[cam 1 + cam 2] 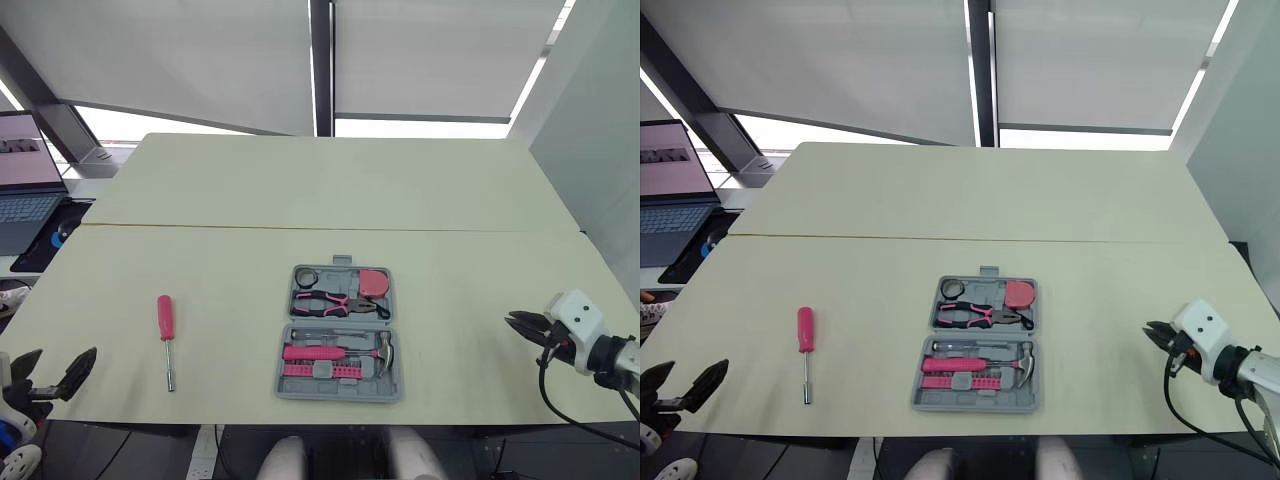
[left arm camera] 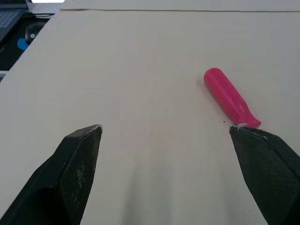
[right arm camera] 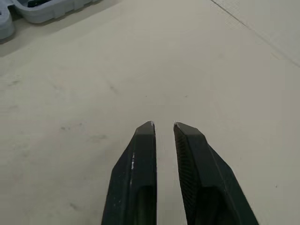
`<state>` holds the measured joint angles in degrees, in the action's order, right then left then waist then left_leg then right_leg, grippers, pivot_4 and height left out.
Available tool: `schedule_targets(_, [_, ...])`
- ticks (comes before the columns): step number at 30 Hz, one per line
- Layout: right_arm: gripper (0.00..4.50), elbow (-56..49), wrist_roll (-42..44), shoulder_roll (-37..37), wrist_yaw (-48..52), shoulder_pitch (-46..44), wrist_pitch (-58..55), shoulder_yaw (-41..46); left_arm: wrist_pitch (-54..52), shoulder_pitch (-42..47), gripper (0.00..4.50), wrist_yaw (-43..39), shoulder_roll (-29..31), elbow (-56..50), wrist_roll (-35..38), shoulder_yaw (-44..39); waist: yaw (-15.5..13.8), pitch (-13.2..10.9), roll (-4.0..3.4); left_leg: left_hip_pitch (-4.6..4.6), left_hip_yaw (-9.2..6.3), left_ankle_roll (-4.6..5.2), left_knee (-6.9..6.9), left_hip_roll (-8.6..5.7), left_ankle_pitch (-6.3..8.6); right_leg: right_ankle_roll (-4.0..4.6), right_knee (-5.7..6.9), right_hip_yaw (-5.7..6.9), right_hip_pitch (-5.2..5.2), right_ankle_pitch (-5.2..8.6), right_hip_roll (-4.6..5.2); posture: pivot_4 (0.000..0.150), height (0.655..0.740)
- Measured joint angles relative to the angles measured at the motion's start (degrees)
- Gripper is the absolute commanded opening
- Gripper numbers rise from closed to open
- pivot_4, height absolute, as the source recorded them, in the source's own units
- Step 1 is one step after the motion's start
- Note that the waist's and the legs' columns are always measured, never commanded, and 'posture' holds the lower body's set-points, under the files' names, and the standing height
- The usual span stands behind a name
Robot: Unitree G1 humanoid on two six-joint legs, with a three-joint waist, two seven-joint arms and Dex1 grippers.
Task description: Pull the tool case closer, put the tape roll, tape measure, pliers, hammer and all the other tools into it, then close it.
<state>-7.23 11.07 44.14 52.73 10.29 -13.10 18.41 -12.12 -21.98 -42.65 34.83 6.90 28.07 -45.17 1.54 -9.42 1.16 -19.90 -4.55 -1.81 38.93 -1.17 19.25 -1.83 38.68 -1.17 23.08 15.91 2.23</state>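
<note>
My left end effector (image 2: 165,130), spread wide, hovers by the screwdriver (image 1: 165,318) at 9 o'clock of the open case (image 1: 338,395); my right end effector (image 3: 164,125) sits narrow. Best grip: straddle the pink handle mid-length, then close.

Pale table (image 1: 300,190) before white blinds (image 1: 180,50); laptop (image 1: 28,185) at left.

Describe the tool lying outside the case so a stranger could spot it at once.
On the big beige table, an open grey tool case sits near the front edge. To the robot's left of it, alone on bare tabletop, lies the screwdriver: pink handle, thin metal shaft, the only tool outside the case.
</note>
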Motion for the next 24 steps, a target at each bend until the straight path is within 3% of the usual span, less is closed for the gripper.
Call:
schedule_targets(10, [4.46,0.8,1.9,1.5,3.7,4.8,2.6,0.5,1.4,1.3,4.5,-4.3,2.9,6.3,-0.9,2.1,0.0,0.1,0.0,0.02,-0.01,0.0,0.0,-0.05,0.0,0.0,0.0,0.06,-0.03,0.01,0.03,0.15,0.74])
schedule_targets(18, [4.46,4.8,1.4,4.2,5.3,-1.3,5.1,-1.9,1.2,1.4,4.5,-4.1,2.6,3.9,-0.3,3.4,0.1,0.1,0.0,0.01,-0.02,-0.01,-0.01,0.0,0.0,0.01,0.0,-0.03,0.0,0.01,0.03,0.15,0.74])
schedule_targets(24, [4.46,-3.2,4.7,4.9,12.4,-16.2,0.6,-13.4,-3.1,-4.3,4.5,0.3,-2.1,-5.8,2.6,1.8,0.6,0.1,-0.05,0.0,0.05,-0.01,-0.02,0.06,0.01,0.01,0.02,-0.17,0.07,0.01,0.03,0.15,0.74])
